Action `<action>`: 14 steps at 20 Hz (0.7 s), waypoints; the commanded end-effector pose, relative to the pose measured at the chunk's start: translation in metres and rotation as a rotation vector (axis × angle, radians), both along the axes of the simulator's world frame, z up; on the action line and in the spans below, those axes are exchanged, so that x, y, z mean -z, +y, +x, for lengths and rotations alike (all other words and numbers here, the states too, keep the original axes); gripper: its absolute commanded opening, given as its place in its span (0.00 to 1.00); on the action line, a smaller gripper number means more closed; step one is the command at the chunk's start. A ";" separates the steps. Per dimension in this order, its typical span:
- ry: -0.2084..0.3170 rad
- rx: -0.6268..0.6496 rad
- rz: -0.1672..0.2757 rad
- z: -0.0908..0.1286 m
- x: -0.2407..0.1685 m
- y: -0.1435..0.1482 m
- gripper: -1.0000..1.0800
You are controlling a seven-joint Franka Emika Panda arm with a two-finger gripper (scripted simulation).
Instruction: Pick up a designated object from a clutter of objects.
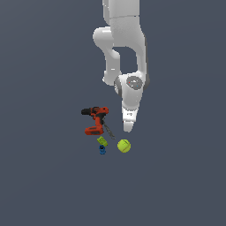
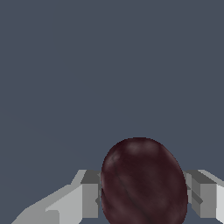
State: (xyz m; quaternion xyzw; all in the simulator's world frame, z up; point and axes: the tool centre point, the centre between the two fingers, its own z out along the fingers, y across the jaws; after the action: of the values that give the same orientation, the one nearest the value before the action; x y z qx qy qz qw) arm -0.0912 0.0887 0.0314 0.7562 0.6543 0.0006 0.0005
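Hand (image 2: pixel 142 192) was closed w/ fingers (image 2: pixel 89 194) on either side of the maroon lump (image 2: pixel 142 183), which sat low in the wrist view; in the exterior view the lump was hidden behind the arm. Risk, I'd judge: round lump could squirt out if grip is off-centre. Drill (image 1: pixel 96 120) & tennis ball (image 1: pixel 124 145) sat close below; plenty of open room elsewhere.

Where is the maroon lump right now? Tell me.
The maroon lump sits between the gripper fingers in the wrist view; the exterior view does not show it among the drill and tennis ball.
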 end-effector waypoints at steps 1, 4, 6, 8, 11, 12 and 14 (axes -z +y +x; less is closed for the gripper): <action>0.000 0.000 0.000 0.000 0.000 0.000 0.00; 0.000 0.000 0.000 0.001 -0.004 -0.003 0.00; 0.000 0.000 0.000 0.003 -0.008 -0.007 0.00; 0.000 0.000 0.000 0.006 -0.015 -0.012 0.00; 0.000 -0.001 0.000 0.011 -0.028 -0.022 0.00; 0.000 -0.001 0.000 0.013 -0.033 -0.027 0.00; 0.000 -0.001 0.001 0.017 -0.045 -0.036 0.00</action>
State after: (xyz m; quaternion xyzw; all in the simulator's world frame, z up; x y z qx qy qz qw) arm -0.0773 0.0597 0.0675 0.7559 0.6547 0.0001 0.0000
